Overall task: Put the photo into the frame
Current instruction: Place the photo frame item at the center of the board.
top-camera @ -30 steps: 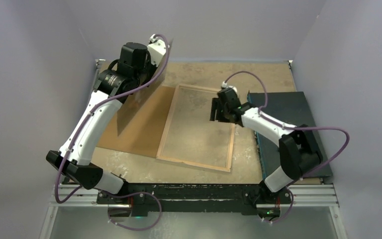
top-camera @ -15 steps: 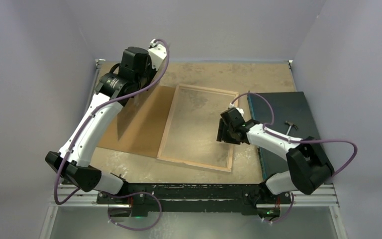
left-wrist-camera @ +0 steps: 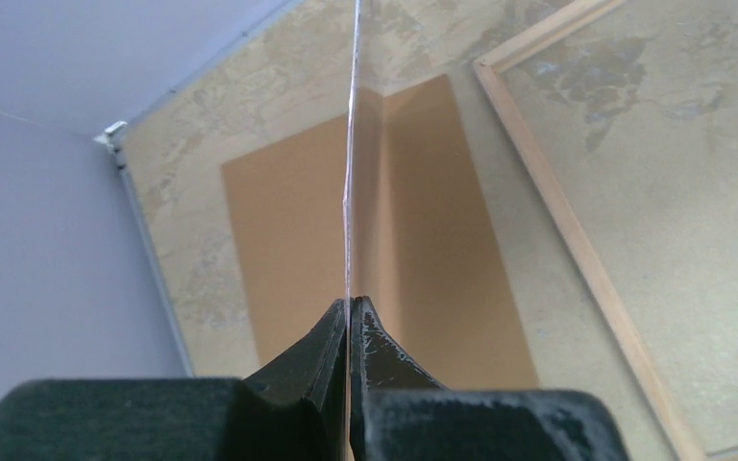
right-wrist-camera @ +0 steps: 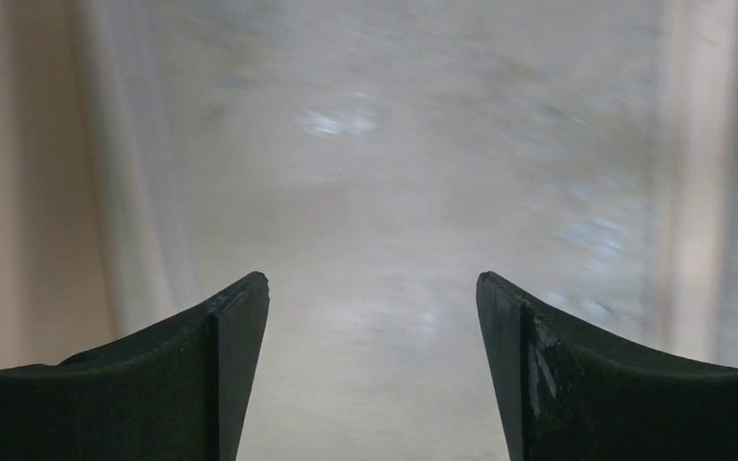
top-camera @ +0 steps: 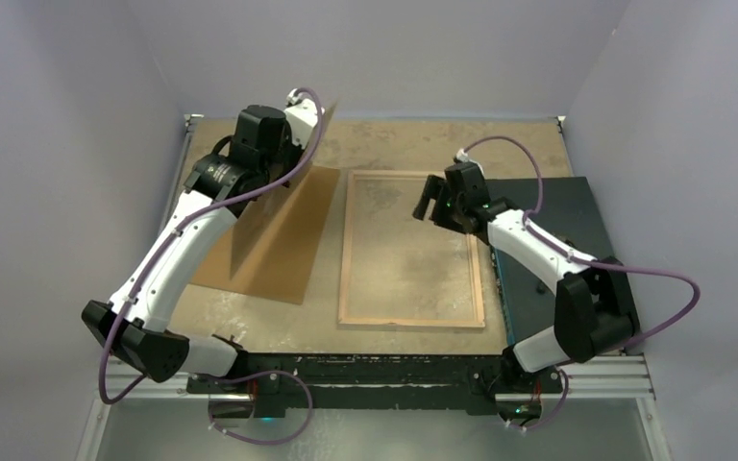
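Top external: the frame (top-camera: 345,250) now lies wood side up and square to the bench (top-camera: 413,139) edge, no longer skewed. Your right hand (top-camera: 430,200), spread and empty, has shifted to its far right corner. Your left hand (left-wrist-camera: 349,322) pinches a thin sheet (left-wrist-camera: 351,144) upright. That sheet is the photo. The frame looks ready for loading.

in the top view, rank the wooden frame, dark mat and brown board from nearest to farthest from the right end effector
1. Light wood rectangular picture frame: in the middle; the open right end effector hovers over its far right part.
2. Dark flat mat: just to the end effector's right.
3. Plain brown backing board: beyond the frame, on the left.
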Robot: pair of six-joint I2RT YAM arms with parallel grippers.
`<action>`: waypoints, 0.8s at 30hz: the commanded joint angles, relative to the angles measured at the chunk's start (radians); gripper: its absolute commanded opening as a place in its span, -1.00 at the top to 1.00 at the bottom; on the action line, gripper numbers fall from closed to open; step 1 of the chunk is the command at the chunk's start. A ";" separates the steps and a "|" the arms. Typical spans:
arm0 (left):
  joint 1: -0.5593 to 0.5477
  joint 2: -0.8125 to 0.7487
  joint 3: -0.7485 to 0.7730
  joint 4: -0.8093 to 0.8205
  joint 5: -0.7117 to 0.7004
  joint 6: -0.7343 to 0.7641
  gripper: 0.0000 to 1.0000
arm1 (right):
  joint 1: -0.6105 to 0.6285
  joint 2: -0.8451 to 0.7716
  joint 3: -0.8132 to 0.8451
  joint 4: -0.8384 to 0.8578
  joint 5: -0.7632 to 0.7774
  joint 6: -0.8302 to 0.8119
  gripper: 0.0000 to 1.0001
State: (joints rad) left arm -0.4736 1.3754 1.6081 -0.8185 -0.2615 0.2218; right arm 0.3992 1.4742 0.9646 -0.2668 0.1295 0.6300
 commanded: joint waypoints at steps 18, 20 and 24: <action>-0.003 0.019 -0.294 0.216 0.542 -0.428 1.00 | 0.110 0.092 -0.212 1.154 -0.474 0.773 -0.98; -0.003 0.036 -0.302 0.232 0.561 -0.440 1.00 | 0.118 0.097 -0.231 1.229 -0.468 0.806 -0.98; -0.004 0.057 -0.309 0.257 0.586 -0.458 1.00 | 0.151 0.108 -0.265 1.356 -0.425 0.867 -0.98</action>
State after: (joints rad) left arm -0.4782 1.4132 1.3128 -0.6220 0.2325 -0.1661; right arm 0.5175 1.5848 0.7254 0.8345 -0.3077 1.3949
